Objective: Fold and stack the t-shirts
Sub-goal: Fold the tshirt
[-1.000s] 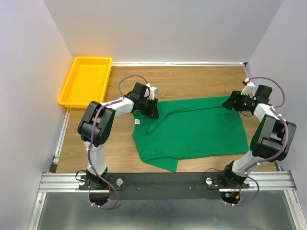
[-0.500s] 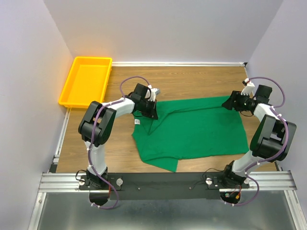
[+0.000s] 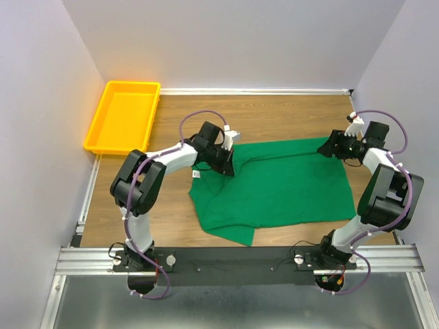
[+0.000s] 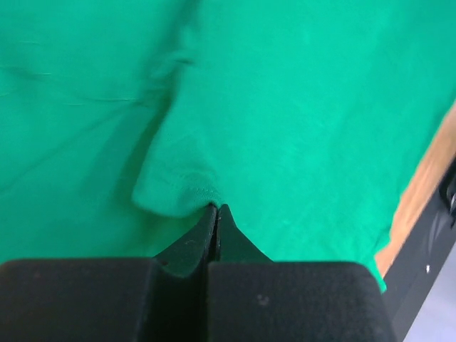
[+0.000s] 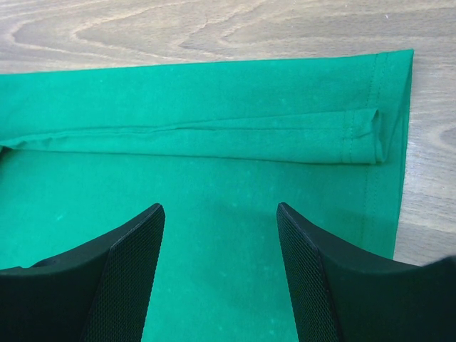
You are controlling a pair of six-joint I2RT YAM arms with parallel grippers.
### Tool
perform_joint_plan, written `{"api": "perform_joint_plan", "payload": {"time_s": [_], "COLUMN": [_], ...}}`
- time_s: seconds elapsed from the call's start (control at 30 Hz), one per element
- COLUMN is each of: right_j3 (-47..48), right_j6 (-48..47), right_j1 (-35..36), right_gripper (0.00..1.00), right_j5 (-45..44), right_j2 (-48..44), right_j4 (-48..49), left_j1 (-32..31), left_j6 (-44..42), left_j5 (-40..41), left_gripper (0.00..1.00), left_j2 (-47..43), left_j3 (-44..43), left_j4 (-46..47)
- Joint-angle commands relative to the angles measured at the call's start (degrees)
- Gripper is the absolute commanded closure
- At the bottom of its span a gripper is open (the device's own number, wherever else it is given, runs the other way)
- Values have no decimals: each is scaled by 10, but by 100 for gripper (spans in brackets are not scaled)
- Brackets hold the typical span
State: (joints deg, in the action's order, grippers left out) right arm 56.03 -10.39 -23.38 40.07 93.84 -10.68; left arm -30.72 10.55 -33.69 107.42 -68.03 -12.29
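Green t-shirt (image 3: 281, 185) lying on the tabletop (image 3: 274, 113), with a narrow fold along its far edge. My left tool (image 4: 216, 211) is clamped on a bunched hem at the shirt's left side. My right tool (image 5: 217, 210) hangs with jaws spread over the far right corner, gripping nothing. To fold well, I judge I should pinch that corner too, then carry both edges level so the crease runs straight.
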Motion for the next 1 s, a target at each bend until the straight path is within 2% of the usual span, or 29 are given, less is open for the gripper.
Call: {"api": "perform_joint_plan", "payload": {"time_s": [0.0,0.03,0.1,0.13,0.17,0.2,0.33,0.4,0.63,0.67,0.77,0.97], "right_j3": [16,17,21,22,23,25,29,32,35,33,39,54], "right_j6": [-2,-2,-4,-5,-5,-5,0,5,4,6,35,92], "right_j1": [-4,-3,-4,-4,-3,-4,-4,-4,-4,-4,-3,-4], "right_gripper": [28,28,28,28,28,28,28,28,28,28,28,28], "right_j5": [0,1,-1,-3,-3,-3,4,12,25,22,2,-25], "right_j2": [9,11,13,16,18,20,34,42,41,37,37,45], "right_j4": [-16,-16,-16,-16,-16,-15,-16,-16,-31,-32,-33,-34], "left_j1": [-28,-39,-45,-45,-46,-47,-45,-32,-14,-14,-18,-37], "left_j6": [-55,-61,-59,-50,-41,-30,4,21,74,87,105,103], "left_j5": [-14,0,49,68,82,96,141,180,149,136,129,113], "left_gripper": [100,96,58,24,22,22,14,12,14,21,31,30], "left_j2": [2,0,-17,-54,-78,-141,-284,-303,-241,-223,-188,-116], "left_j3": [4,2,6,20,25,44,93,99,113,113,104,74], "left_j4": [-71,-111,-132,-133,-126,-112,-2,12,23,34,39,67]}}
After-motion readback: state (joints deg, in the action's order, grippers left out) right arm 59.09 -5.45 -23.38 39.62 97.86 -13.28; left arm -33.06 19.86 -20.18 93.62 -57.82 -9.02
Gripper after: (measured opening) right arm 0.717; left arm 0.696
